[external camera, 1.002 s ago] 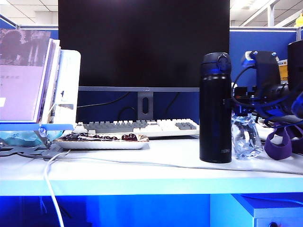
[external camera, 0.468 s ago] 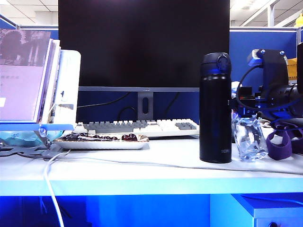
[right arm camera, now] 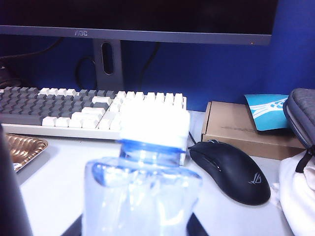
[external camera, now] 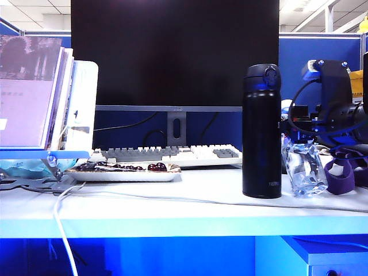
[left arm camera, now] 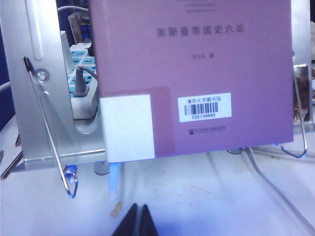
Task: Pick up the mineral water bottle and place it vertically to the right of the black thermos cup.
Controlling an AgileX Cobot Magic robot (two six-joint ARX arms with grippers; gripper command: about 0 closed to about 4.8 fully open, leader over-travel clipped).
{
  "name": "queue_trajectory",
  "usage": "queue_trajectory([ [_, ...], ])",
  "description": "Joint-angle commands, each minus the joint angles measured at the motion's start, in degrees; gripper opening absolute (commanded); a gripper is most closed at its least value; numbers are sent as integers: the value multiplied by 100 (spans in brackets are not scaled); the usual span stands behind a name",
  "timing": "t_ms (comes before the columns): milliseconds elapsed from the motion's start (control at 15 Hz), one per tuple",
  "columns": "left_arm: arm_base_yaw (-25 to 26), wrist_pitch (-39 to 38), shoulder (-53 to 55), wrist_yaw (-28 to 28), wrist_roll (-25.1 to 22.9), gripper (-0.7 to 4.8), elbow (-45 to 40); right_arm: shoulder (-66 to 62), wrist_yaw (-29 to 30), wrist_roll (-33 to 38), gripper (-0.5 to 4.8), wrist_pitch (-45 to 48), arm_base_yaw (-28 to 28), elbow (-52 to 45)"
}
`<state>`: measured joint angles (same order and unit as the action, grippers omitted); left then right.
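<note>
Tilted mineral water bottle (external camera: 303,169) beside black thermos cup (external camera: 261,132)

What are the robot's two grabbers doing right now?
Left gripper: shut, empty, by the book stand.
Right gripper: closed on the mineral water bottle.

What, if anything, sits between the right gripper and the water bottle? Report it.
Nothing visible. The right gripper is already at the mineral water bottle, which stands on the table just right of the black thermos cup. The left gripper stays by the book stand.
</note>
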<state>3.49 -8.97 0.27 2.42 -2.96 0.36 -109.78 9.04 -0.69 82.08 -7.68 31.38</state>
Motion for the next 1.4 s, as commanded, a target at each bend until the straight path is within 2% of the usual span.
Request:
queue_trajectory([
  [67,4,-66,-17,17,2,-3,-4,17,24,2,198,-188,-2,129],
  [601,4,-66,-17,17,2,-3,-4,470,7,-144,204,-190,0,177],
  [735,4,-66,-17,17,2,-3,-4,505,9,-122,250,-190,0,170],
  [802,4,-66,-17,17,2,-3,-4,505,9,-114,252,-190,0,164],
  [1069,4,-66,-17,20,2,-3,-4,505,11,-98,230,-190,0,162],
  [1403,4,-66,-17,17,2,-3,-4,522,116,-61,230,-190,0,-197],
])
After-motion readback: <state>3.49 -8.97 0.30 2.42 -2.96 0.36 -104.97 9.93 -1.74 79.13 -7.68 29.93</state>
